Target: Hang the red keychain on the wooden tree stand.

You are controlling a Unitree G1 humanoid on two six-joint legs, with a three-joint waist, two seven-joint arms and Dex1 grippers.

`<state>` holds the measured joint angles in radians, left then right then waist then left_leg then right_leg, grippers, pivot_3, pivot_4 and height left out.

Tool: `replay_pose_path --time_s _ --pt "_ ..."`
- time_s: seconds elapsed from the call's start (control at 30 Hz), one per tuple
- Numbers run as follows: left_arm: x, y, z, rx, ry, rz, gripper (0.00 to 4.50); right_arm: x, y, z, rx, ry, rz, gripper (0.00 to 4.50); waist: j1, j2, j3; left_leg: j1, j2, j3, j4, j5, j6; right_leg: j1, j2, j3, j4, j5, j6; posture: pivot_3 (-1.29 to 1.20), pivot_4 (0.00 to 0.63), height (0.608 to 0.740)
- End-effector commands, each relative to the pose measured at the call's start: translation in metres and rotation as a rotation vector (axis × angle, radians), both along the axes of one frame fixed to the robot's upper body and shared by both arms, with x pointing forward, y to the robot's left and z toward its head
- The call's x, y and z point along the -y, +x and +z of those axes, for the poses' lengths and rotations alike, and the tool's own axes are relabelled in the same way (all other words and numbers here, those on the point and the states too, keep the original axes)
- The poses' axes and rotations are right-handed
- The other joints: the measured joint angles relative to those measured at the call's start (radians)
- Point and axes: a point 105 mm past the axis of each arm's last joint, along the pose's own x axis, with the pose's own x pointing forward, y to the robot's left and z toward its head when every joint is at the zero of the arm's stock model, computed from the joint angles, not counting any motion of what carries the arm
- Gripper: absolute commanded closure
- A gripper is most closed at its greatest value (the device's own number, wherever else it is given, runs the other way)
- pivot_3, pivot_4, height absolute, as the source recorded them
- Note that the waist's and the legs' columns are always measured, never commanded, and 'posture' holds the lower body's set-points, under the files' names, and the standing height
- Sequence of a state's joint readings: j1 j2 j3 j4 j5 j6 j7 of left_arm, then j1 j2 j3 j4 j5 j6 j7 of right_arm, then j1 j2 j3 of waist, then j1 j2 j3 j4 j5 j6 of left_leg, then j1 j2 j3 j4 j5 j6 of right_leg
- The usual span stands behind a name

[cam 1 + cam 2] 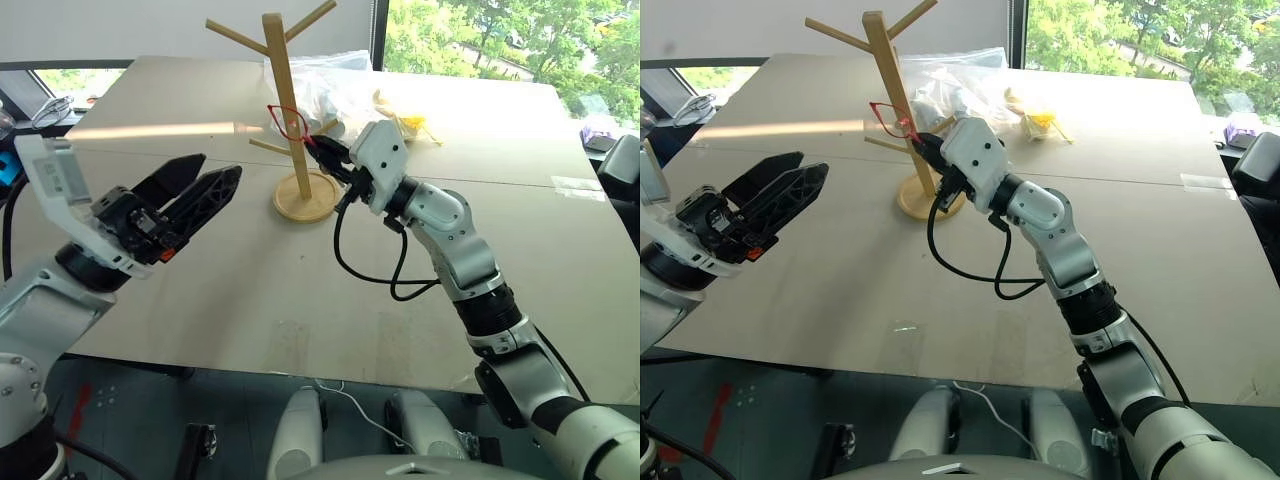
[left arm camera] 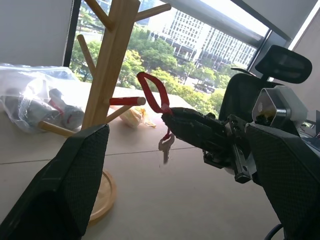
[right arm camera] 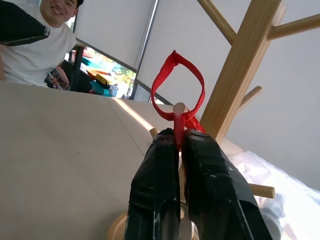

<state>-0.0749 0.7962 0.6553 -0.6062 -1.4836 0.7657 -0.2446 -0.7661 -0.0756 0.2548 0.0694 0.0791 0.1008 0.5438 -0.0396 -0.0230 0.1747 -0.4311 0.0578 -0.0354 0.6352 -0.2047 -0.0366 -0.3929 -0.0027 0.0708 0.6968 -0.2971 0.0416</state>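
Observation:
The wooden tree stand point(image 1: 285, 110) rises from its round base point(image 1: 305, 197) on the table's far middle. My right gripper point(image 1: 320, 150) is shut on the red keychain point(image 1: 287, 120), whose cord loop stands up right beside the pole. In the right wrist view the loop point(image 3: 177, 85) frames the tip of a short peg point(image 3: 178, 107); I cannot tell if it is over the peg. The silver key point(image 2: 166, 145) dangles under the black fingers point(image 2: 192, 130). My left gripper point(image 1: 200, 190) hovers open and empty, well left of the stand.
A clear plastic bag point(image 1: 335, 85) of items and a yellow object point(image 1: 410, 122) lie behind the stand. A black cable point(image 1: 370, 270) loops below my right wrist. An office chair point(image 1: 620, 170) stands at the right edge. A person point(image 3: 35, 45) sits beyond the table.

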Motion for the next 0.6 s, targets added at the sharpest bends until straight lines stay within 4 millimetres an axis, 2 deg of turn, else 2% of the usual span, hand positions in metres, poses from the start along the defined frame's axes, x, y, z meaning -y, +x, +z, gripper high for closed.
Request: replay_pose_path --time_s 0.03,0.33,0.43,0.53,0.6 --pt "0.002 -0.003 0.007 0.042 0.018 -0.004 0.00 -0.003 -0.001 0.009 0.032 -0.004 -0.004 4.43 0.000 0.000 0.000 0.000 0.000 0.000 0.000 0.000 0.000 0.000 0.000 0.000 0.000 0.000 0.000 0.00 0.150 0.740" --pt "0.003 -0.004 0.007 0.042 0.029 0.002 0.00 -0.004 0.010 -0.004 -0.061 -0.045 -0.044 4.43 0.000 0.000 0.000 0.000 0.000 0.000 0.000 0.000 0.000 0.000 0.000 0.000 0.000 0.000 0.000 0.00 0.150 0.740" --pt "-0.002 0.001 0.006 0.032 0.037 0.039 0.00 -0.002 0.012 -0.008 -0.093 -0.064 -0.048 4.43 0.000 0.000 0.000 0.000 0.000 0.000 0.000 0.000 0.000 0.000 0.000 0.000 0.000 0.000 0.000 0.00 0.150 0.740" --pt "-0.002 0.004 0.004 0.019 0.049 0.038 0.00 0.001 0.009 -0.011 -0.128 -0.074 -0.020 3.39 0.000 0.000 0.000 0.000 0.000 0.000 0.000 0.000 0.000 0.000 0.000 0.000 0.000 0.000 0.000 0.00 0.150 0.740" --pt "-0.001 0.006 0.003 0.008 0.058 0.035 0.00 0.006 0.006 -0.010 -0.141 -0.084 -0.009 2.49 0.000 0.000 0.000 0.000 0.000 0.000 0.000 0.000 0.000 0.000 0.000 0.000 0.000 0.000 0.000 0.00 0.150 0.740"
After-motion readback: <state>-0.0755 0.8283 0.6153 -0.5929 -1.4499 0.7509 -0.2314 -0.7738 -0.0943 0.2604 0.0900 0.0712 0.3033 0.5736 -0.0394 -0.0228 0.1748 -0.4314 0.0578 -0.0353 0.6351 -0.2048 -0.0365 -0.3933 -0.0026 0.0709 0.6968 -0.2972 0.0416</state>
